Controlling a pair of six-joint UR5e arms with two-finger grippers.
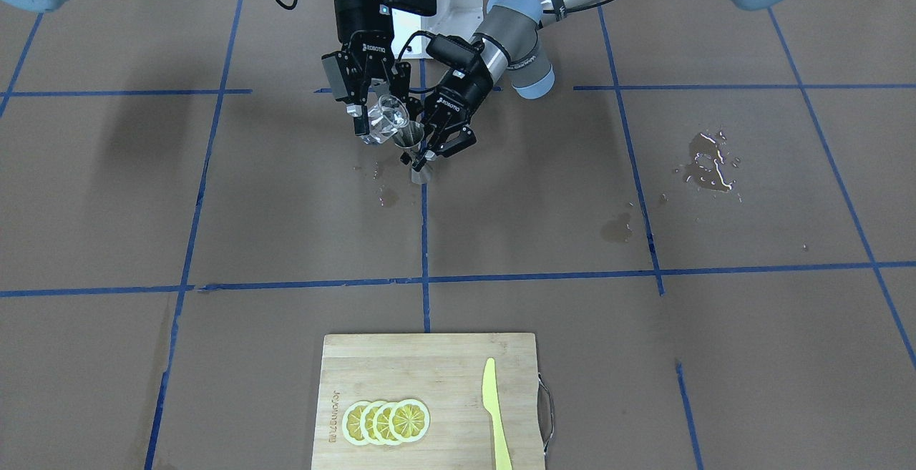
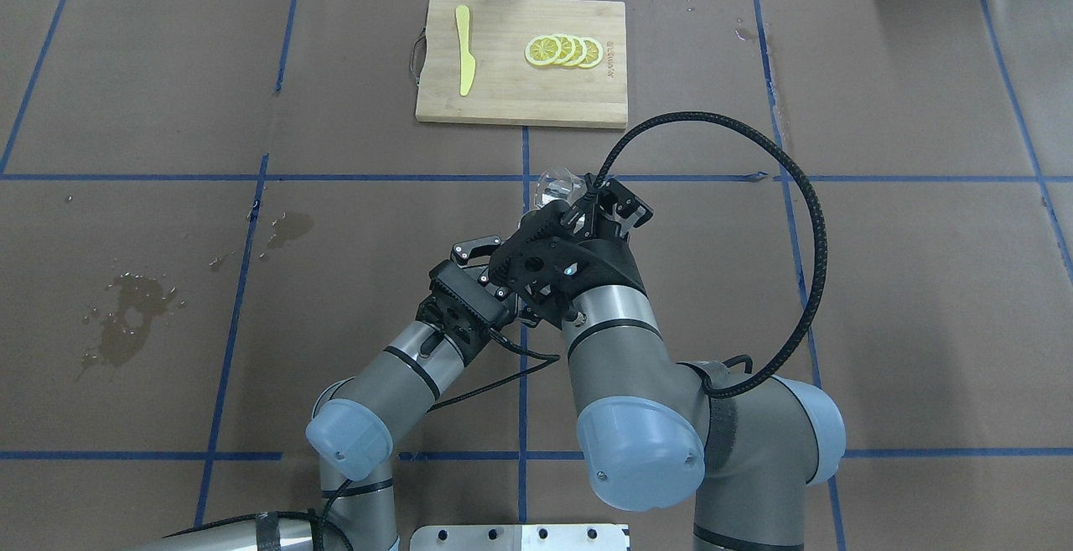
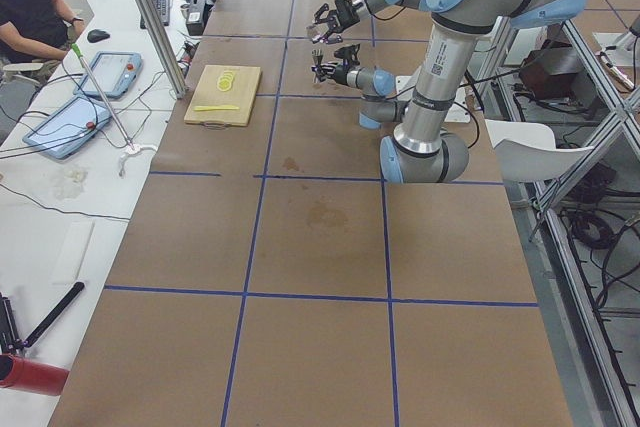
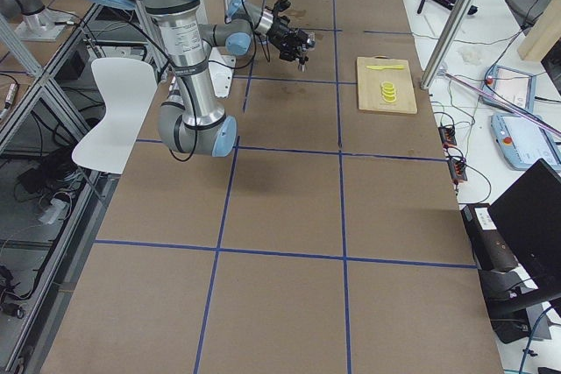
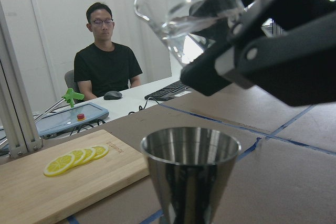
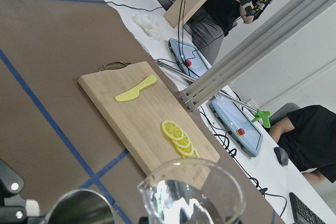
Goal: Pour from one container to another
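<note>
Both arms meet over the middle of the brown paper-covered worktop, on the robot's side of it. The right tool is clamped narrow around the small clear glass measuring cup, holding it aloft and tipped over. The left tool pinches the shiny steel hourglass-shaped jigger near its narrow waist. The jigger's long axis runs close to upright, with one open cone facing up. Its foot hangs clear of the worktop.

What matters here is where the cup's lip lies against the jigger's mouth. The cup hangs above the jigger and just to one side, the right arm's side, with its pouring lip turned toward the steel rim. From the left wrist view the glass sits high over the open cone with a gap between them. A little clear liquid seems to lie in the tilted cup, and I see no stream falling.

I'd judge the pour is just at hand: the lip needs to come squarely over the mouth and the cup needs to tip further. That mouth is small, so a slight offset would spill. Wet patches dot the worktop.

Well apart, at the side away from the robot, a bamboo cutting board carries overlapping lemon slices and a yellow-green plastic knife.
</note>
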